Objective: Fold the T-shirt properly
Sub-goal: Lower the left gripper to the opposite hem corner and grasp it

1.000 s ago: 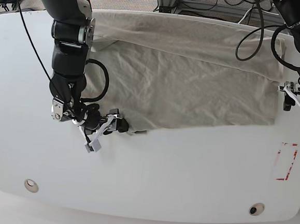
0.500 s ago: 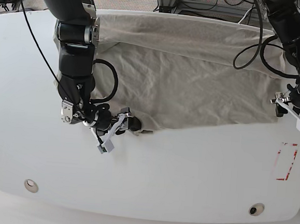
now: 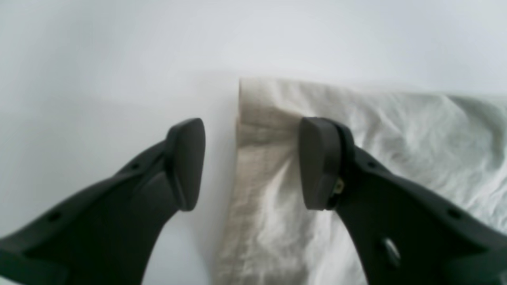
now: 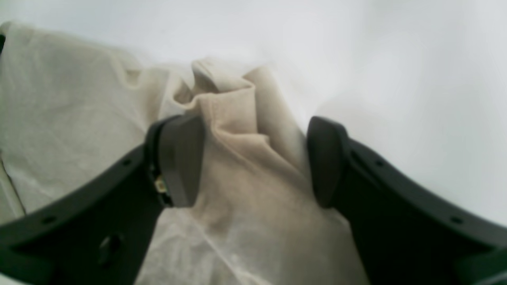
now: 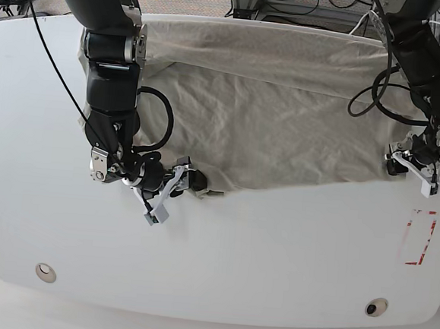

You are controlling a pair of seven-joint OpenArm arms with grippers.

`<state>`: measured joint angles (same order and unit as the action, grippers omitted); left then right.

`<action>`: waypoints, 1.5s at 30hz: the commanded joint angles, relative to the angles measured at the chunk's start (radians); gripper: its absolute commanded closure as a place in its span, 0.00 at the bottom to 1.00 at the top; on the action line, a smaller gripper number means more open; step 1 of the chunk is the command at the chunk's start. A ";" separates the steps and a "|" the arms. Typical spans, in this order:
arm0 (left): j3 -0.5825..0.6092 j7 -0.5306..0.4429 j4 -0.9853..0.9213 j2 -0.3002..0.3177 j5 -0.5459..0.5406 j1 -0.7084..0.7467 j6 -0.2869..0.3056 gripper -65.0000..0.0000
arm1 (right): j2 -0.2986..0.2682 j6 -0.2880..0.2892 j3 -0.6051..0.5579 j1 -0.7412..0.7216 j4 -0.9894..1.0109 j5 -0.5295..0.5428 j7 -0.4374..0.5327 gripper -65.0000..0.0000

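The beige T-shirt [image 5: 269, 115] lies spread and wrinkled across the far half of the white table [image 5: 274, 252]. My right gripper [image 5: 176, 193] is at the shirt's near left corner. In the right wrist view it [image 4: 255, 158] is open, its jaws on either side of a bunched fold of cloth [image 4: 233, 118]. My left gripper [image 5: 409, 168] is at the shirt's near right corner. In the left wrist view it [image 3: 253, 162] is open and straddles the shirt's edge [image 3: 396, 138], one finger [image 3: 186, 166] over bare table, the other over cloth.
A red rectangle mark [image 5: 420, 237] is on the table at the near right. Two round holes [image 5: 45, 272] [image 5: 376, 307] sit near the curved front edge. Cables [image 5: 309, 4] hang behind the far edge.
My left gripper has moved left and down to the shirt's near right corner. My right gripper has shifted right onto the near left corner, bunching the cloth there.
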<state>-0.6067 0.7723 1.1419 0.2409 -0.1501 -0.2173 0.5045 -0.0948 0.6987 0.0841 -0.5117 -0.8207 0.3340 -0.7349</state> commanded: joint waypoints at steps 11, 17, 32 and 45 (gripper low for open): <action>0.000 -0.012 -0.081 0.015 -0.004 -0.035 0.070 0.89 | -0.003 -0.001 0.004 -0.054 -0.018 0.006 -0.005 0.40; 0.000 -0.012 -0.081 0.016 -0.003 -0.035 0.072 0.98 | 0.004 -0.001 0.001 -0.064 -0.018 0.003 0.011 0.40; 0.000 -0.012 -0.079 0.016 -0.007 -0.040 0.073 0.98 | 0.023 -0.001 -0.005 -0.048 -0.010 -0.051 0.039 0.82; 0.000 -0.012 -0.079 0.016 -0.007 -0.040 0.073 0.98 | 0.040 -0.001 0.004 -0.008 -0.107 -0.137 0.033 0.39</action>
<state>-0.6083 0.7429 1.0550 0.2466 -0.1688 -0.2466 0.5735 -0.0532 0.6971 0.0879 -0.4934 -0.8856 0.1928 -0.7136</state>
